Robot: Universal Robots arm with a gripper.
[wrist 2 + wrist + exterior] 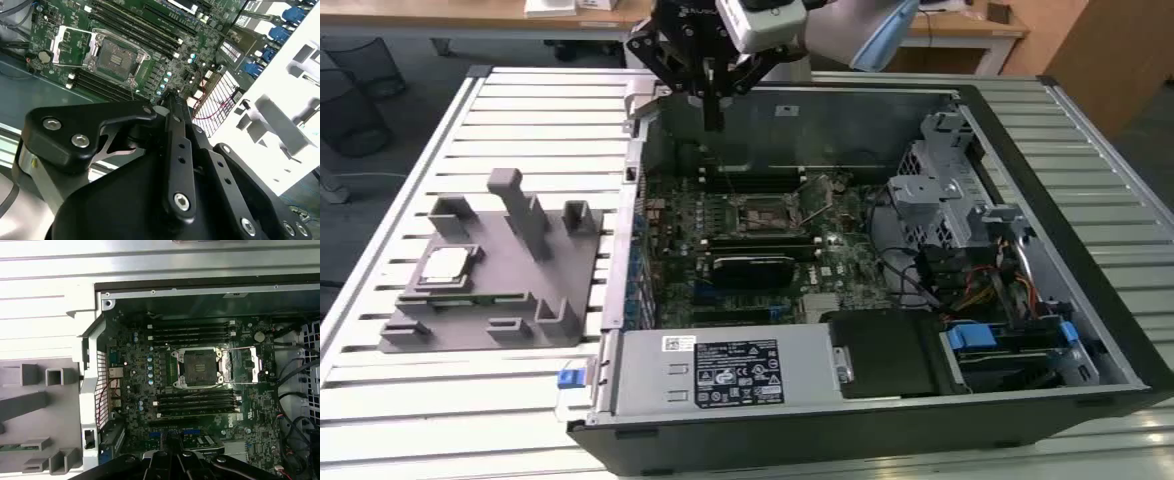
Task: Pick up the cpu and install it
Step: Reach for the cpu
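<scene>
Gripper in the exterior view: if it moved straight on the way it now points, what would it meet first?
The gripper points down into the computer case; it would likely meet the motherboard first, though depth is unclear.

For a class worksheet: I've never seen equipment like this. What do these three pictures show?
A black robot gripper, fingers closed and empty, hangs over an open black desktop computer case on a pale slatted metal table. One camera watches from outside; two ride on the arm's wrist, looking at the green motherboard and its open, empty processor socket. The cpu, a small silvery square chip, lies on a grey plastic fixture at the exterior view's left.
</scene>
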